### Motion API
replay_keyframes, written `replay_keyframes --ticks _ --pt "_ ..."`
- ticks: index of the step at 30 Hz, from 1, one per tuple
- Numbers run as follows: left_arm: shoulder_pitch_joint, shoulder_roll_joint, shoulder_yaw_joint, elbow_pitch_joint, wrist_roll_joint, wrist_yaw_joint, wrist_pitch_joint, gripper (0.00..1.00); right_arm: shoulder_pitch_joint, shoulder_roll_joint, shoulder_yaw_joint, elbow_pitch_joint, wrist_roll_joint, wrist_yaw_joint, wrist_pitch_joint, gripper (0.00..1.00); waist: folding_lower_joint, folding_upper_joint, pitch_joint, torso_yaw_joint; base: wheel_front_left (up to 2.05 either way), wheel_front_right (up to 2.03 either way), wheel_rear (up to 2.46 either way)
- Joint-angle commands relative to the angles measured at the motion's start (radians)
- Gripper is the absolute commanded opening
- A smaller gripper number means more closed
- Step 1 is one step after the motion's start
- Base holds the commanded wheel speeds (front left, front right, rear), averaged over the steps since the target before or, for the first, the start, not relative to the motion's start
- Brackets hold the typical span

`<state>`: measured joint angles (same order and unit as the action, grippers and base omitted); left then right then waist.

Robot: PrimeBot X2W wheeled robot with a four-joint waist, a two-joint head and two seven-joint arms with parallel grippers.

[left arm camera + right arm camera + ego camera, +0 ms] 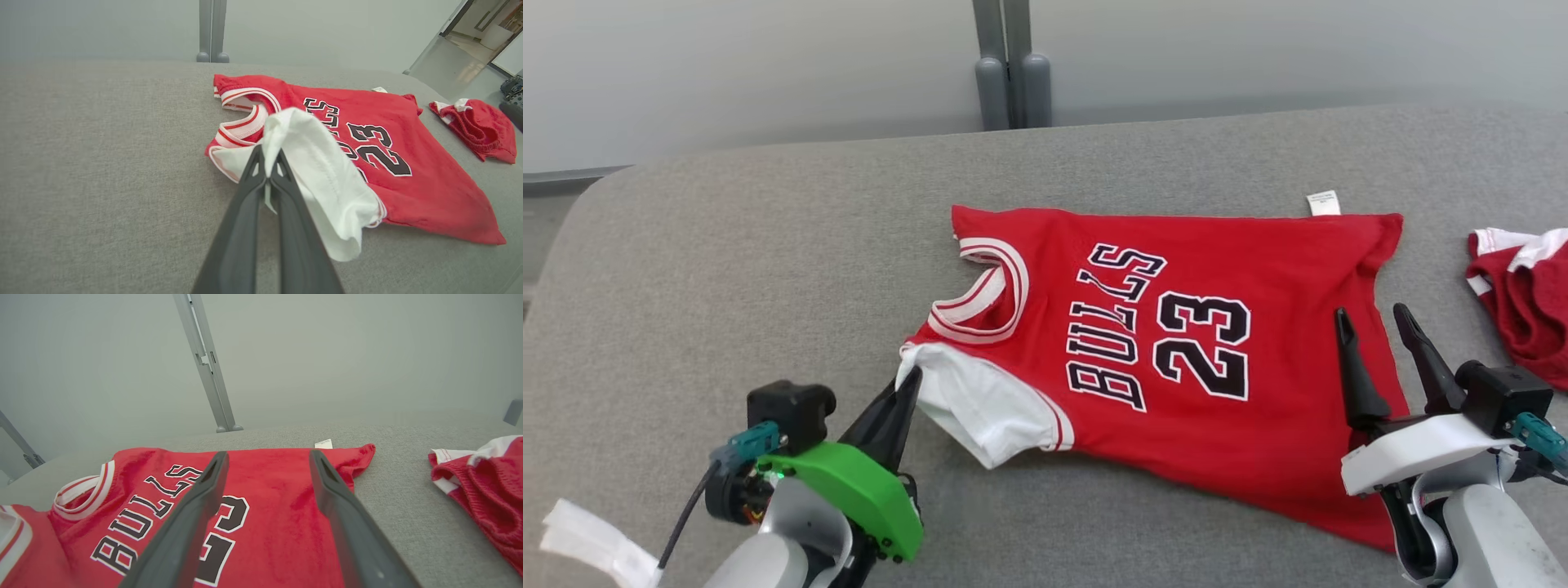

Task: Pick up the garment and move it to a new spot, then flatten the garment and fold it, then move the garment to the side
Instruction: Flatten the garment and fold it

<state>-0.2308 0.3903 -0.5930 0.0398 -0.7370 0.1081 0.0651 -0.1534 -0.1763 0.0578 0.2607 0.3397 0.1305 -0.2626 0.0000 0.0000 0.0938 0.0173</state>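
- Left gripper [913, 376] is pressed together, pinching the white sleeve [980, 404] of the red "BULLS 23" basketball jersey [1258, 425].
- Right gripper [1372, 314], fingers spread, is over the jersey's lower part.

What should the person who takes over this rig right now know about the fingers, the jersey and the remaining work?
Left gripper: fingers shut on the white sleeve.
Right gripper: open, over the hem end, holding nothing.
Jersey: print up on the grey pad, body mostly flat, sleeve bunched. Red shorts lie apart to its right.
Done: jersey laid out, it seems.
Left: smooth the sleeve, fold, move it to the side.
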Motion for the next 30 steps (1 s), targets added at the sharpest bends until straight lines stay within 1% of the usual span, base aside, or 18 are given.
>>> replay_keyframes --ticks 1,4,8,9,13,14,17,19,23,30 --pt "0.041 0.008 0.016 -0.019 -0.022 0.015 0.001 0.0 0.004 -0.009 -0.002 0.004 0.003 0.0 -0.003 1.0 0.0 0.0 -0.008 0.044 0.0 0.0 0.0" --pt "0.104 0.016 0.038 -0.035 -0.058 0.037 -0.001 0.0 0.004 -0.015 -0.007 0.007 0.003 0.0 -0.003 1.0 0.0 0.0 -0.003 0.061 0.0 0.0 0.0" --pt "0.17 0.004 0.039 -0.007 -0.095 0.053 0.001 0.0 -0.004 -0.022 -0.009 0.016 0.003 0.0 -0.003 1.0 0.0 0.0 0.005 0.076 0.0 0.0 0.0" --pt "0.181 -0.002 0.036 0.008 -0.104 0.054 -0.001 0.0 -0.007 -0.024 -0.009 0.018 0.003 0.0 -0.003 1.0 0.0 0.0 0.007 0.078 0.0 0.0 0.0" --pt "0.202 -0.028 0.032 0.087 -0.129 0.03 -0.018 0.0 -0.016 -0.033 -0.003 0.026 0.006 0.0 -0.003 1.0 0.0 0.0 0.015 0.086 0.0 0.0 0.0" --pt "0.204 -0.035 0.014 0.14 -0.135 0.006 -0.006 1.0 -0.02 -0.036 0.002 0.032 0.007 0.0 -0.003 1.0 0.0 0.0 0.018 0.086 0.0 0.0 0.0" --pt "0.189 -0.038 0.003 0.194 -0.127 -0.015 -0.016 1.0 -0.025 -0.04 0.006 0.036 0.008 0.0 -0.003 1.0 0.0 0.0 0.02 0.084 0.0 0.0 0.0" --pt "0.178 -0.037 0.016 0.216 -0.131 -0.021 -0.035 1.0 -0.026 -0.046 0.004 0.037 0.009 0.0 -0.003 1.0 0.0 0.0 0.021 0.084 0.0 0.0 0.0" --pt "0.159 -0.014 0.044 0.217 -0.116 -0.008 -0.075 1.0 -0.023 -0.048 0.004 0.038 0.009 0.0 -0.003 1.0 0.0 0.0 0.016 0.08 0.0 0.0 0.0" --pt "0.166 0.044 0.102 0.119 -0.101 0.038 -0.111 1.0 -0.015 -0.04 0.005 0.035 0.008 0.0 -0.003 1.0 0.0 0.0 -0.006 0.062 0.0 0.0 0.0"
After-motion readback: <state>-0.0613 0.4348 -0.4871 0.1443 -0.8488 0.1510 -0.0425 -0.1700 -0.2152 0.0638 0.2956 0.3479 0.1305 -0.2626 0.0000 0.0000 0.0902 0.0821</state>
